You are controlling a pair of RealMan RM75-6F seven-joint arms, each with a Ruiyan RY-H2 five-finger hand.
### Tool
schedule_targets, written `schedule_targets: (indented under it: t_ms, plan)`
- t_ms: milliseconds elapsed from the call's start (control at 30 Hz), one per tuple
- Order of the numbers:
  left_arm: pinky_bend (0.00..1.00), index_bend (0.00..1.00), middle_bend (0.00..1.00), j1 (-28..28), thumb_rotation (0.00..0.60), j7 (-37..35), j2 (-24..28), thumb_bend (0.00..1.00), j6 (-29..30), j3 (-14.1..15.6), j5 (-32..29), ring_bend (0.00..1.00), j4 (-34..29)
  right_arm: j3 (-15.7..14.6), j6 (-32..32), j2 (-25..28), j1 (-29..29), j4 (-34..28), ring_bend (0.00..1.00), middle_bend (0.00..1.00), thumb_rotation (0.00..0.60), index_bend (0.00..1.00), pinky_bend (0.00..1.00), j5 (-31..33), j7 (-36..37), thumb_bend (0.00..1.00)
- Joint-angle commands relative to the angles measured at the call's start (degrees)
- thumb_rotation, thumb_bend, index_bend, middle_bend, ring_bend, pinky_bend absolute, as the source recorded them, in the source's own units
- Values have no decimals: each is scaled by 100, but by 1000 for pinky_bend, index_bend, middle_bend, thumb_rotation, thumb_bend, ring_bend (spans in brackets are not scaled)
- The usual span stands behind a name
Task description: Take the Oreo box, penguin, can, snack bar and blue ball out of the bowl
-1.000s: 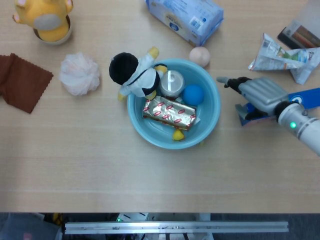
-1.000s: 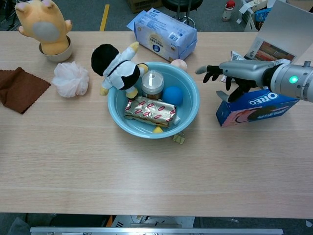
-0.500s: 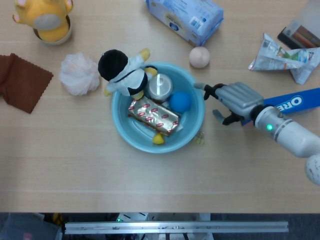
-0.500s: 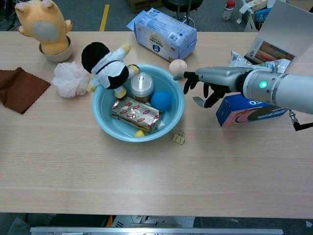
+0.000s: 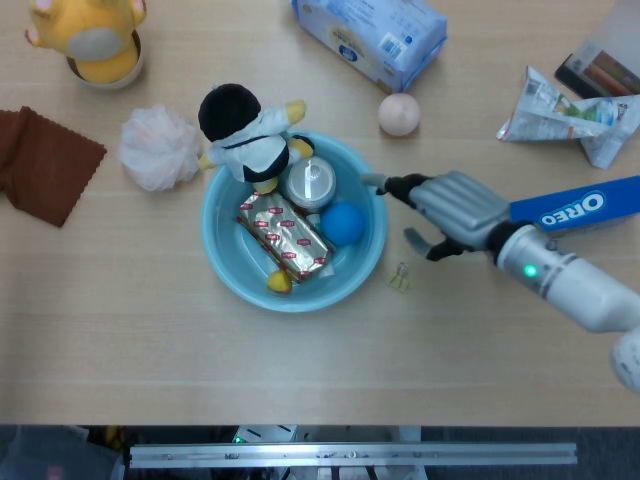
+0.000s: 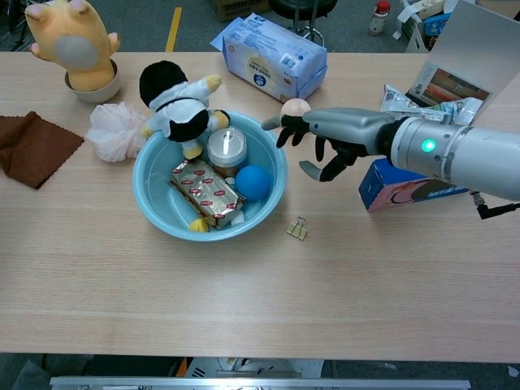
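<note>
- You have 1 of 5 done: the Oreo box lies on the table at the right of the frame, outside the bowl.
- 4 remain: the penguin leans over the bowl's upper rim, and the can, the blue ball and the snack bar sit inside.
- Your right hand is at the bowl's right rim, fingers apart, holding nothing. Your left hand shows in neither view.
- Compared with 1 second ago, your right hand is off the Oreo box and against the rim, and the bowl has slid toward the left of the frame, leaving a small clip uncovered on the table.
</note>
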Motion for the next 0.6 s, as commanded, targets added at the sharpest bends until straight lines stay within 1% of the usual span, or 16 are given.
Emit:
schedule_targets:
  t_ms: [33, 100, 267, 367, 433, 567, 600]
  plan:
    - [221, 303, 317, -175, 600, 69, 4, 405, -121, -53, 148, 273, 68, -75, 539, 791, -363, -581, 198, 203, 600, 0, 393, -435, -18, 524]
    - [221, 302, 316, -298, 600, 44, -6, 404, -224, -73, 231, 273, 78, -110, 704, 1145, -497, -745, 198, 203, 600, 0, 393, -537, -21, 522]
    - [221, 295, 314, -713, 600, -291, -45, 405, -578, -144, 451, 273, 160, -154, 1126, 2005, -884, -1018, 198, 203, 600, 0, 393, -751, 129, 516]
    - [221, 284, 310, -1002, 600, -482, -64, 404, -859, -202, 521, 272, 175, -122, 1276, 2389, -1076, -1074, 198, 203, 600, 0, 393, -795, 355, 461]
    - [216, 254, 295, -1204, 600, -493, -33, 404, -1149, -225, 499, 261, 130, -84, 1335, 2574, -1164, -1074, 198, 203, 600, 0, 393, -827, 505, 427]
    - [185, 154, 201, -1446, 600, -400, 53, 383, -1560, -241, 411, 184, -4, -36, 1412, 2762, -1267, -1069, 198, 203, 600, 0, 393, -896, 657, 408]
    - [180, 137, 184, -1596, 600, -351, 81, 376, -1804, -270, 333, 168, -96, -9, 1466, 2844, -1321, -1070, 198, 204, 600, 0, 393, -928, 726, 407]
